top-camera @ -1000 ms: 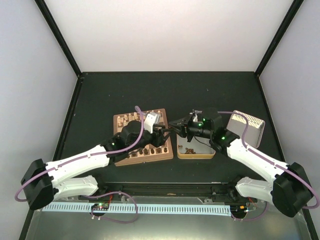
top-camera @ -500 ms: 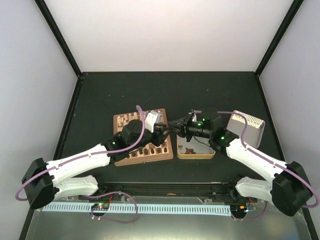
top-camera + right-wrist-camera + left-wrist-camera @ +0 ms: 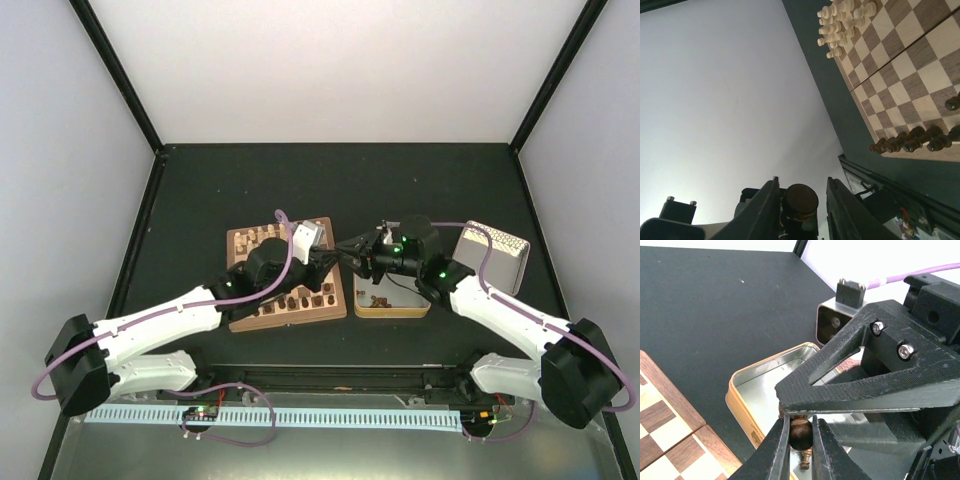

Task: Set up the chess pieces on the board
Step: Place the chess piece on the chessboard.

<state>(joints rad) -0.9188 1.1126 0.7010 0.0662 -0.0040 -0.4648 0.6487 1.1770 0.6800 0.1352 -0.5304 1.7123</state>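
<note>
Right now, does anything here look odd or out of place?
One dark chess piece hangs in mid-air, pinched by the left gripper, with the right gripper straddling it too. Nothing else stands out.

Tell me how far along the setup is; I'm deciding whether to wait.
Done: cream pieces stand at the board's far end, and several dark pieces line its near edge. In hand: one dark piece between the left gripper's fingers, the right gripper alongside. To do: loose pieces lie in the tin.
</note>
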